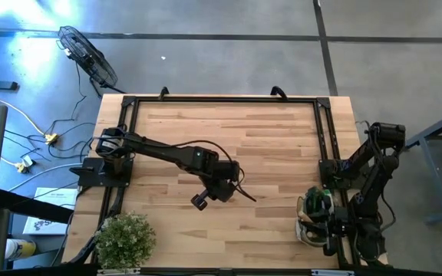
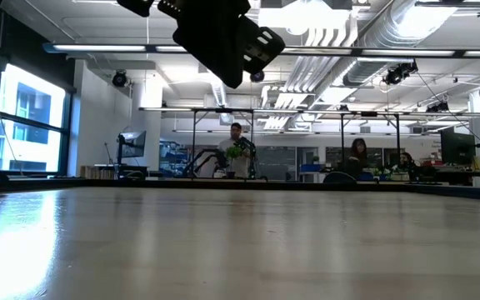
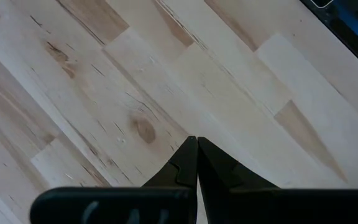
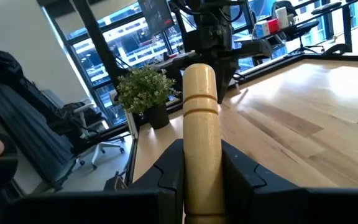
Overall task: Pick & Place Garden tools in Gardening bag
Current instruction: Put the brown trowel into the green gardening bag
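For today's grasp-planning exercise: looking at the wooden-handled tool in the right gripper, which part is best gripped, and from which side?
Grip the round wooden handle, as the right gripper does: one finger on each side, closing across its width. The handle is a straight, even cylinder, so flat fingers seat squarely. Its metal end is hidden, so judge only the handle.

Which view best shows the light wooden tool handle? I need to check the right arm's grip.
The right wrist view: the round, grooved light wooden tool handle stands clamped between the right jaws. The high view buries it by the bag; the low and left wrist views miss it.
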You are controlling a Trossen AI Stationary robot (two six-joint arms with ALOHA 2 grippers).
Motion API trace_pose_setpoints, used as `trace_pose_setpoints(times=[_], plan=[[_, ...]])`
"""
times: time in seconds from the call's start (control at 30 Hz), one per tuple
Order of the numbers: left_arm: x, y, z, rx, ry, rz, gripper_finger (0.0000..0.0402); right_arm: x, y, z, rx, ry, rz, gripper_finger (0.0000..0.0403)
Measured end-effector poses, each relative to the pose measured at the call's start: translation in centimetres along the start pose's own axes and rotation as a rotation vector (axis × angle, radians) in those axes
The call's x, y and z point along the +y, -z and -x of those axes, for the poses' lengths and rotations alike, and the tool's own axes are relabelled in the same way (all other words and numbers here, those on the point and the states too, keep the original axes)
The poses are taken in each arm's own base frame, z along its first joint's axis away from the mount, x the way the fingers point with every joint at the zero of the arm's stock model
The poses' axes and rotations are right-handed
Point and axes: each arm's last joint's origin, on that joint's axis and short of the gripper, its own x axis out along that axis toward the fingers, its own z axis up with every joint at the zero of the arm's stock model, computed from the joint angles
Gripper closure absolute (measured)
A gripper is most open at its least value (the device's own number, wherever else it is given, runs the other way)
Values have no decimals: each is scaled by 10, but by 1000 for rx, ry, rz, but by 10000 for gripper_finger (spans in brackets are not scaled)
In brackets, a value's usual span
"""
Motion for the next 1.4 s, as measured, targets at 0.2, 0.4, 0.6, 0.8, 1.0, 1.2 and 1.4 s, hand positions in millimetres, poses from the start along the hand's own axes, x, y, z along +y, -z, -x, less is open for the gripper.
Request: trace_pose_setpoints(times=[0.2,0.4,0.6,0.8,1.0,1.2,1.4], plan=[[0,0,0,1,1,11,401,-2,2,1,13,-13,-34,348],[0,0,0,2,3,16,401,-2,3,6,29,-34,-83,334],[0,0,0,2,3,34,401,-2,4,6,43,-46,-84,347],[-2,0,0,-18,49,41,401,-3,3,6,11,-23,-29,348],[-2,0,0,-28,68,41,401,-3,3,1,0,-1,25,348],[-2,0,0,-29,65,40,401,-7,4,-10,-2,30,63,348],[-2,0,0,-29,63,37,401,-13,8,-33,74,52,40,343]])
